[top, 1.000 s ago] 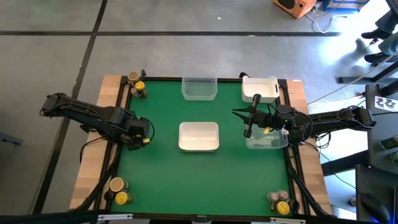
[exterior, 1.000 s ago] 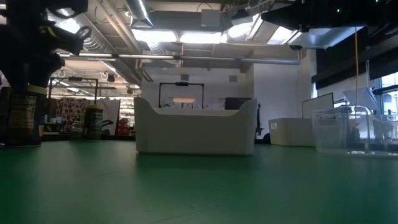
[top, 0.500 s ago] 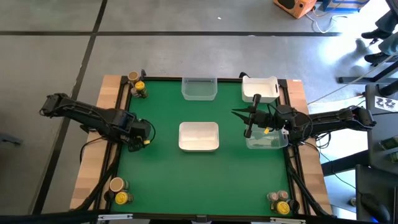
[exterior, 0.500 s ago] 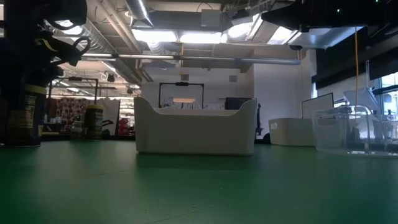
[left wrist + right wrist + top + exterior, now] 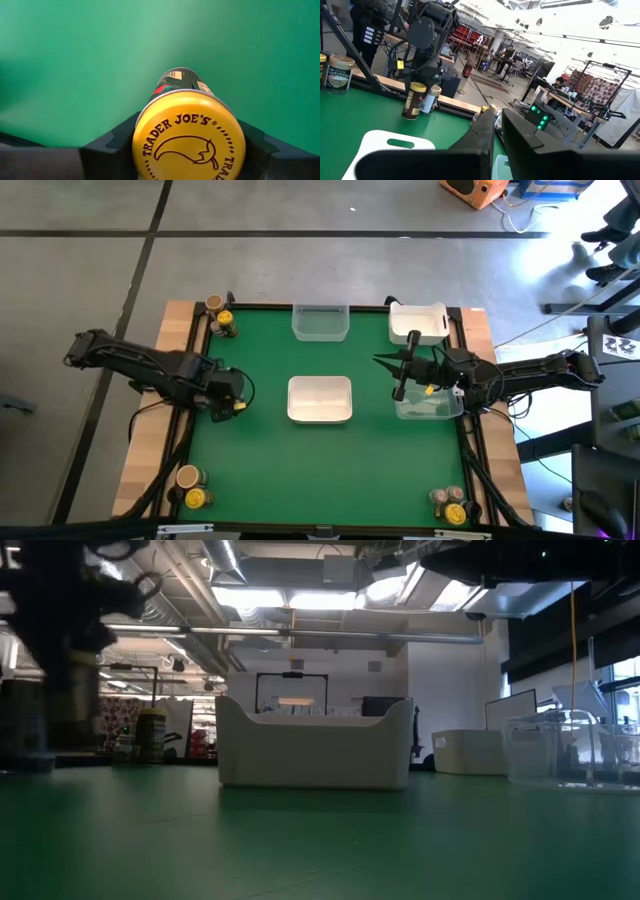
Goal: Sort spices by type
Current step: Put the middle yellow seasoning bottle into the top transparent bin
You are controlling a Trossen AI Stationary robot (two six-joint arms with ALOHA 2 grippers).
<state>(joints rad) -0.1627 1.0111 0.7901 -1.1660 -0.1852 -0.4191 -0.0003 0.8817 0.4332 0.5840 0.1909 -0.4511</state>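
Your left gripper (image 5: 232,402) has drifted a little toward the middle of the green table (image 5: 270,470) over the last second, and its fingers (image 5: 112,150) have drawn in around the yellow-capped spice jar (image 5: 189,135); in the left wrist view the jar sits between them, cap toward the camera, with a finger pressed to each side, so read it as grasped. The low view blurs that arm at the far left edge, which suggests it is moving, so you have probably just picked the jar and are starting to carry it. Your right gripper (image 5: 402,372) has not budged: it hangs with its fingers (image 5: 485,132) clenched together on nothing, just beside the clear tub on the right (image 5: 445,408). Something yellowish shows over that tub, but it is only the tag on your right gripper. The white tub in the centre (image 5: 320,399) looks bare inside, as does the clear tub at the far edge (image 5: 320,322); the white tub at the far right (image 5: 425,317) shows no contents that you can make out. The other jars wait in the corners: far left (image 5: 219,314), near left (image 5: 192,488) and near right (image 5: 449,505). The sorting is barely begun, and your next call is which tub takes yellow caps.
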